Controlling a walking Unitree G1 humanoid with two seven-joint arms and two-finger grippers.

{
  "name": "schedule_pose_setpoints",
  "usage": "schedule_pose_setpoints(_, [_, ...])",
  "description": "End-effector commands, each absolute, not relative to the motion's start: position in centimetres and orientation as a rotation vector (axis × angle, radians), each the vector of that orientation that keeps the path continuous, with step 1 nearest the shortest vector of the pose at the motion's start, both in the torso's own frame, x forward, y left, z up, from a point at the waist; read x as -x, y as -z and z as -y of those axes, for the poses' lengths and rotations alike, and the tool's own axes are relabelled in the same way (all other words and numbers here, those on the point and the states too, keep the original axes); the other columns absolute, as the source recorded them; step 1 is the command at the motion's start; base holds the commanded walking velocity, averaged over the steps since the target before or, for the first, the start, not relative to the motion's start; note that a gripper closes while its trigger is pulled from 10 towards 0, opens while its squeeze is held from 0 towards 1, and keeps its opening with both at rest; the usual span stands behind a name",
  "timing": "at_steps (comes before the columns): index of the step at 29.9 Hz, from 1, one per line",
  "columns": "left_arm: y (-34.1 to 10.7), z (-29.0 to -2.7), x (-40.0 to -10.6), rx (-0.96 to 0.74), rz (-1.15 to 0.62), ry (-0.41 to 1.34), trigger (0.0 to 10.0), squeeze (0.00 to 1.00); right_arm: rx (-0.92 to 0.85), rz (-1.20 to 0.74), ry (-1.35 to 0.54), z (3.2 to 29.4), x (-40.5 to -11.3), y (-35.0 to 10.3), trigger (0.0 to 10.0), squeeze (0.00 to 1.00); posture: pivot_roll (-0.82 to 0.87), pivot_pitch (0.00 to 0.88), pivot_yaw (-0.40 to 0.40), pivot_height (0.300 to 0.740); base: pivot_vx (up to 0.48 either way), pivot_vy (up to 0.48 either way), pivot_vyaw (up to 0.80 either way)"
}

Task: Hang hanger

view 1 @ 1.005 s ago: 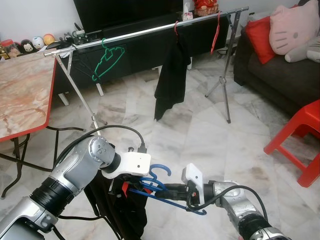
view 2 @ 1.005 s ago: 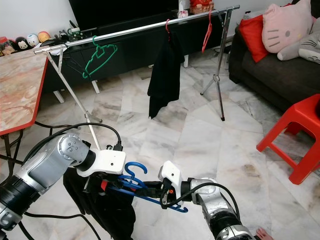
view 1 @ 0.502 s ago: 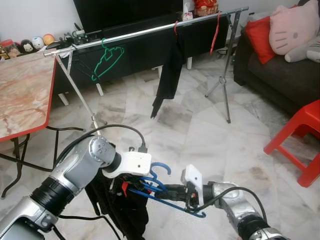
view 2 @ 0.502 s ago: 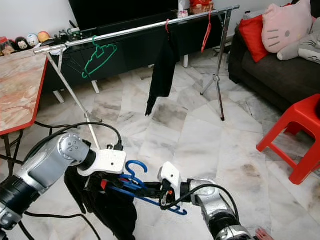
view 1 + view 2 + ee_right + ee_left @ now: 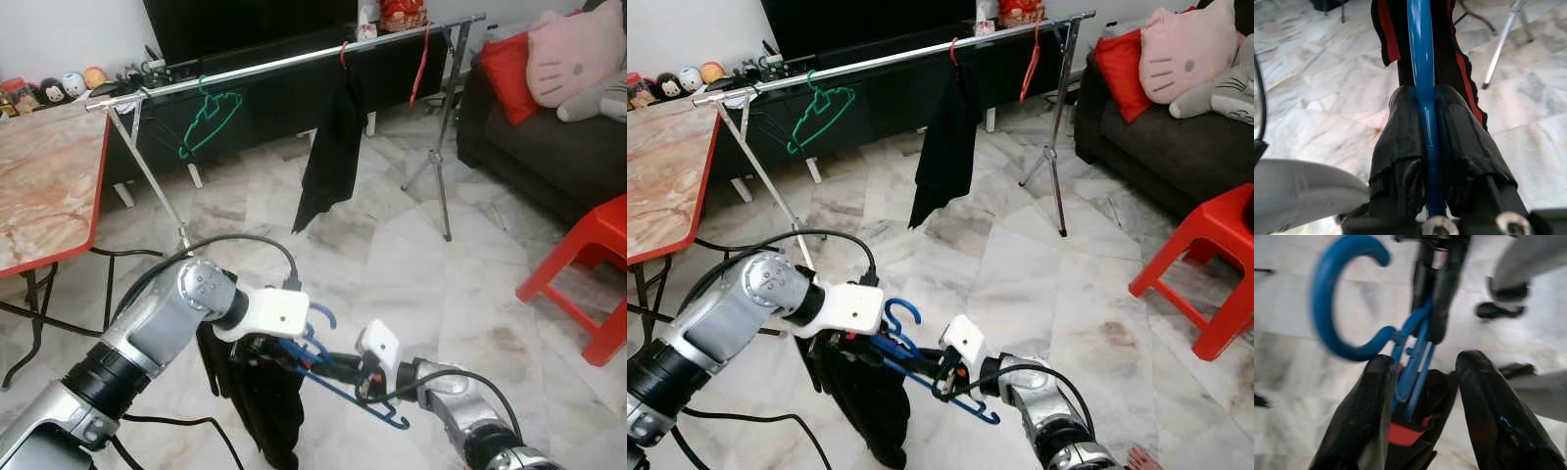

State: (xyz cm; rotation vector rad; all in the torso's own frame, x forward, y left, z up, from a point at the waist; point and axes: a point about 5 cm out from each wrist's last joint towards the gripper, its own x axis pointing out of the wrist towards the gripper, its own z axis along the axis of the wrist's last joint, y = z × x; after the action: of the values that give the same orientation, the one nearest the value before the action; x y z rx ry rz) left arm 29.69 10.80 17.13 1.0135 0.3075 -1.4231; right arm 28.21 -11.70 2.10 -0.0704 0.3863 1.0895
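right tool (image 5: 1425,142) pinches the blue hanger (image 5: 921,364); left tool (image 5: 1420,396) spread around it; no readable writing.

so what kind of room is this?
Likely a home living room: dark sofa with plush cushions, a clothes rail before a dark TV cabinet, and a marble-topped table on marble tile.

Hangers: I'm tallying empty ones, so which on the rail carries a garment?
The red hanger mid-rail holds the black garment; the green hanger and the other red hanger hang bare.
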Motion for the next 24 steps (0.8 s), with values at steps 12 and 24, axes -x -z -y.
schedule_pose_setpoints(12, [-18.5,-14.6,-30.4,-0.749,-0.059,0.962,10.0,0.00,0.064,-0.248,-0.952,11.7,-30.3,-4.2,0.0,0.00,-0.06,0.000,0.094,0.740,0.000,0.000,0.00])
schedule_pose_setpoints(24, [-16.2,-14.0,-30.1,-0.550,-0.003,0.648,10.0,0.00,0.015,-0.122,-0.850,11.5,-32.8,-7.3,0.0,0.00,-0.06,0.000,0.085,0.740,0.000,0.000,0.00])
